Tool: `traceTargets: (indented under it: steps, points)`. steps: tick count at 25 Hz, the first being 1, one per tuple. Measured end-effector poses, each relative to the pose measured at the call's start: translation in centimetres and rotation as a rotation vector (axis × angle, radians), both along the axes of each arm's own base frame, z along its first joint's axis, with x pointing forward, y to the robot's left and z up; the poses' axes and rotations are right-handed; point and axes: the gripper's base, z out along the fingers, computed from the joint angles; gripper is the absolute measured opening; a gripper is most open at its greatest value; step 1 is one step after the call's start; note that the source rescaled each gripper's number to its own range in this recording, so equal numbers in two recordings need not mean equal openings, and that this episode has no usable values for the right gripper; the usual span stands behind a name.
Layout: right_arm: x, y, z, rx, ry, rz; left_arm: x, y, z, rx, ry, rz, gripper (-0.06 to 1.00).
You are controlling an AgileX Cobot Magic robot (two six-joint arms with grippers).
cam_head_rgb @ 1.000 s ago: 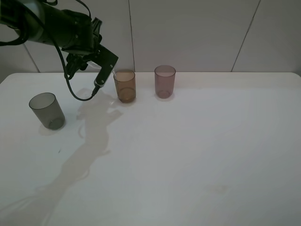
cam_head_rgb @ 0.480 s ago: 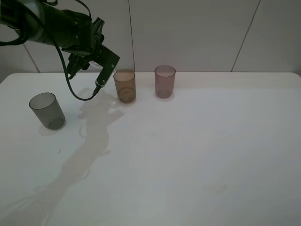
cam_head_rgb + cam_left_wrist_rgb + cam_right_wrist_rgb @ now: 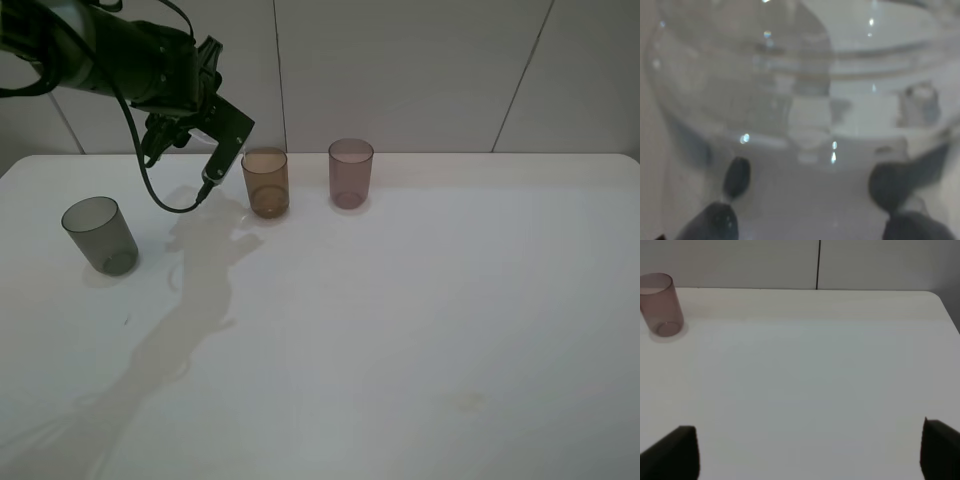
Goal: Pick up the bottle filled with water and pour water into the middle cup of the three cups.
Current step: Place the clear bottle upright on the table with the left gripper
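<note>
My left gripper (image 3: pixel 222 150) hangs above the table just left of the middle cup (image 3: pixel 266 182), an amber-brown tumbler. It is shut on the clear bottle (image 3: pixel 800 75), which fills the left wrist view between the dark fingertips (image 3: pixel 736 176). In the exterior view the bottle is almost invisible against the wall, and its mouth seems to point toward the amber cup's rim. The dark grey cup (image 3: pixel 100 235) stands at the left and the mauve-pink cup (image 3: pixel 350 173) to the right of the amber one. My right gripper (image 3: pixel 807 452) is open over bare table and is outside the exterior view.
The white table (image 3: pixel 420 320) runs to a tiled wall at the back. The left arm's cable (image 3: pixel 160 195) loops down near the table between the grey and amber cups. The pink cup (image 3: pixel 661 304) also shows far off in the right wrist view.
The left gripper with the bottle has edged very slightly toward the amber cup. The cups have not moved.
</note>
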Motion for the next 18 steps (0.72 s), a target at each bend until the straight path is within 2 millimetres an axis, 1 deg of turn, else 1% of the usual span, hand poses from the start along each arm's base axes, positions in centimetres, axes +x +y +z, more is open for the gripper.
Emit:
traceTargets:
  steps: [6, 18]
  points:
    - [0.0, 0.0, 0.0, 0.0, 0.0, 0.0, -0.01, -0.08, 0.71, 0.003, -0.021, -0.023, 0.01]
    - [0.0, 0.0, 0.0, 0.0, 0.0, 0.0, -0.15, -1.01, 1.03, 0.055, -0.051, -0.094, 0.01]
